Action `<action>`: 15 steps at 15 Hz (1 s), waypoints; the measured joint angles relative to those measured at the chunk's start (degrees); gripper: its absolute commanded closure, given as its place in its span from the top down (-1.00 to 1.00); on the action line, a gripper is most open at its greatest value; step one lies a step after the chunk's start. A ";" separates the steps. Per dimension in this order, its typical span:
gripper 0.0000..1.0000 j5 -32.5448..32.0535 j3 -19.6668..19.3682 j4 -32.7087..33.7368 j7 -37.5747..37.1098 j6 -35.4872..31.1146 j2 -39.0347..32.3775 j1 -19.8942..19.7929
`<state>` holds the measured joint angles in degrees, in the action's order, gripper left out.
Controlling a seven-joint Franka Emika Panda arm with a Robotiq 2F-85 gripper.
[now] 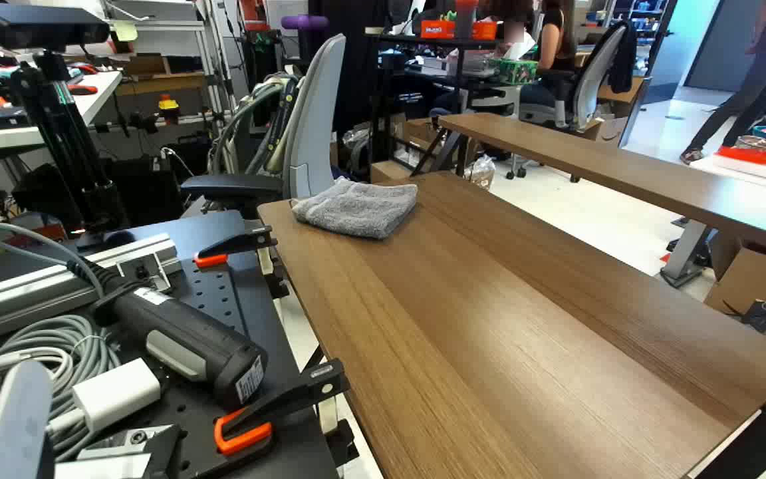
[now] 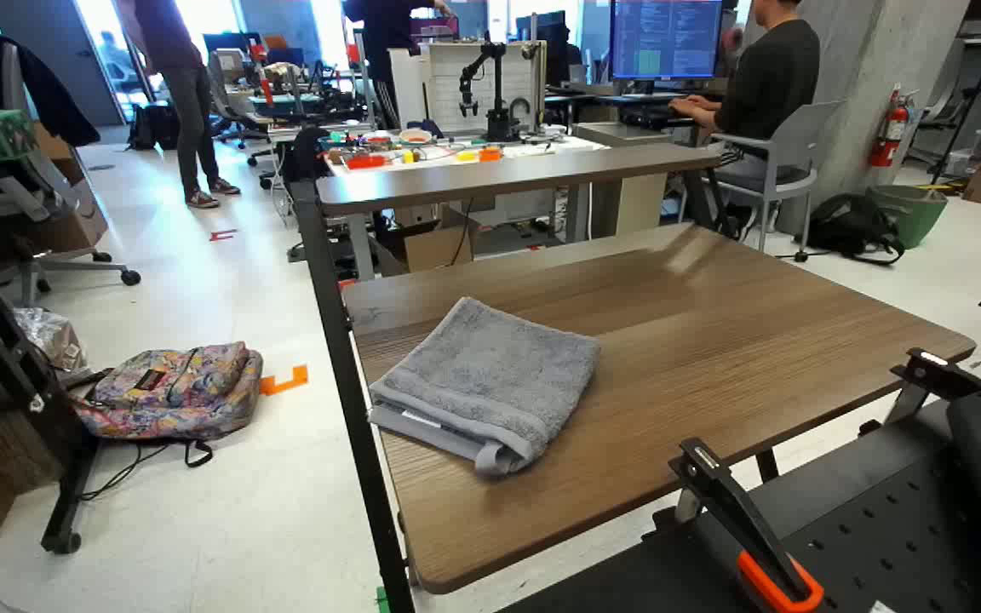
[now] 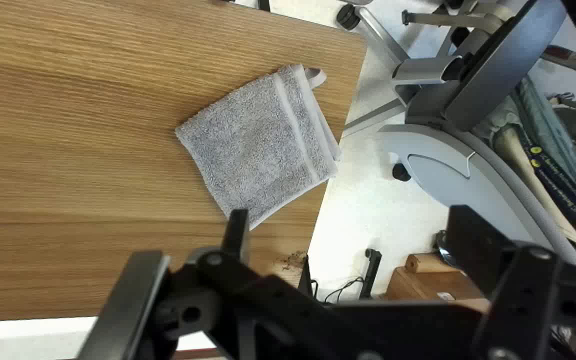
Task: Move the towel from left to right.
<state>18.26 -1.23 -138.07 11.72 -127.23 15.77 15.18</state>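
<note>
One wooden tabletop (image 2: 729, 332) carries one folded gray towel (image 2: 490, 375), located near one end. Two clamps (image 1: 296, 392) sit along the edge of one adjacent black perforated plate (image 1: 220, 293). Wrist view: the gripper (image 3: 352, 225) has two fingers (image 3: 238, 232), spaced apart.

- In the wrist view, the bottom edge is cutting off the gripper (image 3: 352, 225); its fingers (image 3: 236, 237) are looking blurred.
- One finger is partly covering a corner of the towel (image 3: 263, 142).
- The other is covering part of the chair (image 3: 443, 172).
- Between them, dark specks (image 3: 295, 260) are showing, too small to tell.
</note>
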 measured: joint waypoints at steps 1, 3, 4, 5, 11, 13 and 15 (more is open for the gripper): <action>1.00 0.00 0.00 0.02 0.00 -0.01 0.01 0.00; 1.00 0.00 0.36 -0.02 -0.03 -0.05 -0.09 -0.25; 1.00 0.00 0.71 -0.05 -0.11 -0.31 -0.39 -0.40; 1.00 -0.06 1.18 -0.08 -0.34 -0.95 -0.99 -0.58; 1.00 -1.20 4.87 -0.32 -2.91 -9.96 -9.81 -0.89; 1.00 -3.03 6.04 -0.30 -4.54 -13.13 -13.70 -0.99; 1.00 -5.04 7.01 -0.17 -6.01 -16.24 -17.72 -1.01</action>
<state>13.22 5.78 -138.24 5.71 -143.47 -1.95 14.17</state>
